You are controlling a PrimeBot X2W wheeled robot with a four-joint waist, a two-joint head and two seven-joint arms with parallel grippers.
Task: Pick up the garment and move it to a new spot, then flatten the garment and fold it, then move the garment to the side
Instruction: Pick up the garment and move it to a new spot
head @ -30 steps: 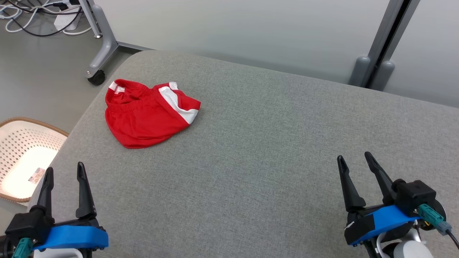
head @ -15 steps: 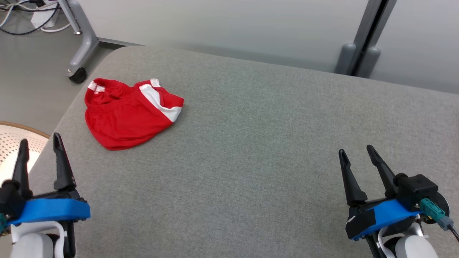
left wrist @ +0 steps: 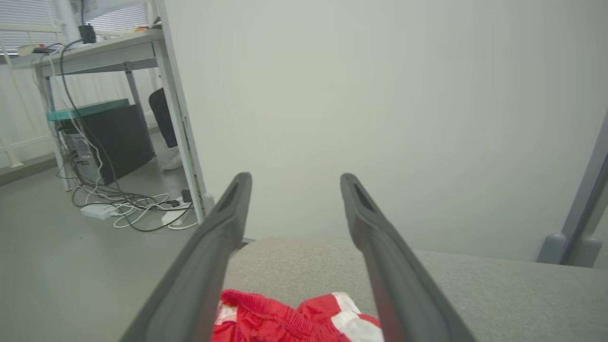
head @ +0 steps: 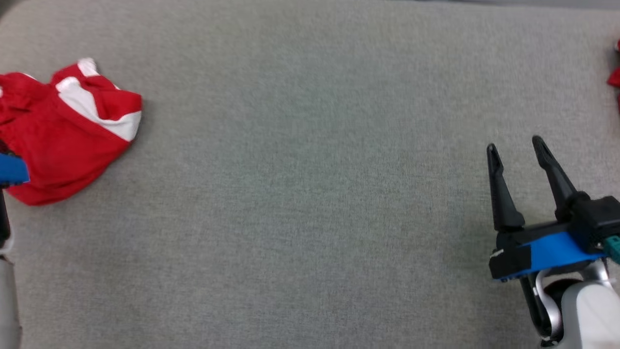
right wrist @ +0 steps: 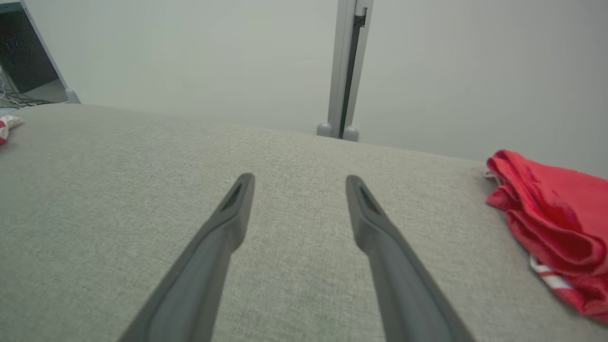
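The garment (head: 68,131), crumpled red shorts with white side panels, lies on the grey cushioned surface (head: 310,194) at the far left of the head view. My left wrist's blue mount (head: 9,169) overlaps its near left edge there. In the left wrist view my left gripper (left wrist: 294,183) is open and empty, raised above the garment (left wrist: 294,320), which shows low between the fingers. My right gripper (head: 516,145) stands open and empty at the lower right, far from the garment. In the right wrist view the right gripper (right wrist: 299,183) is spread over bare cushion.
A second red cloth (right wrist: 551,209), bunched in folds, lies on the cushion to the right of my right gripper, and its edge (head: 614,77) shows in the head view. Beyond the cushion's left end are a desk leg (left wrist: 178,118), floor cables (left wrist: 133,209) and a pale wall.
The head camera has tilted down and swung right, so the garment now sits at the left edge. My left gripper has moved toward the garment. Both grippers stay open.
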